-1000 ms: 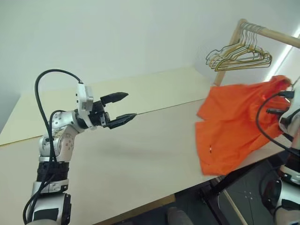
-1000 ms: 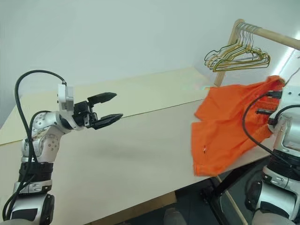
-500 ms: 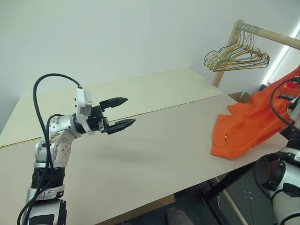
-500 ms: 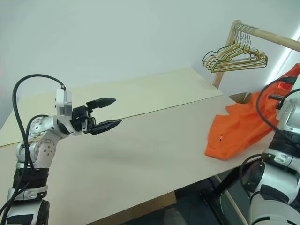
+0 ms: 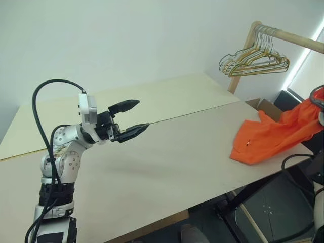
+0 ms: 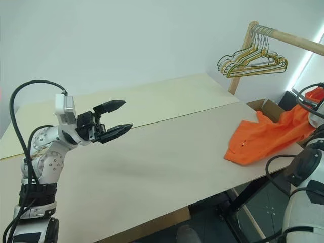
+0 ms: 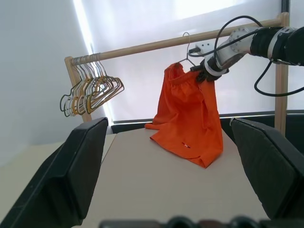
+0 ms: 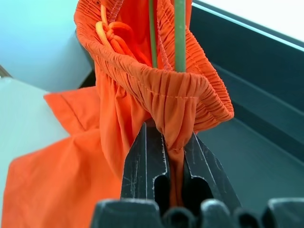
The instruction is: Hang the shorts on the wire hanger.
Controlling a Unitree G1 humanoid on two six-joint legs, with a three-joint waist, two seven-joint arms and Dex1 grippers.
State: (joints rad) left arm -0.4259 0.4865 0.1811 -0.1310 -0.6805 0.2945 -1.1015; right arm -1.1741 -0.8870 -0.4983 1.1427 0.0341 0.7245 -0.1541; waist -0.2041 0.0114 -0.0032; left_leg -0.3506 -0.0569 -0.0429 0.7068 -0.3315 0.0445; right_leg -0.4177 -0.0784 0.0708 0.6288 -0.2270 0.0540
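Observation:
The bright orange shorts trail from the table's right edge up toward the right. My right gripper is shut on their gathered waistband, and the wire hanger runs as thin green wires up through the waistband just beyond the fingertips. In the left wrist view the shorts hang from that right gripper below the wooden rail, their lower hem touching the table. My left gripper hovers open and empty over the left part of the table, pointing toward the shorts.
A wooden rail at the back right carries a bunch of several gold and green hangers. The beige table stretches between the arms. A cardboard box and a dark cabinet sit past its right edge.
My right gripper has carried the shorts to the right. They hung broadly over the table's right side before and now only their lower part lies on its edge. The left arm has stayed put.

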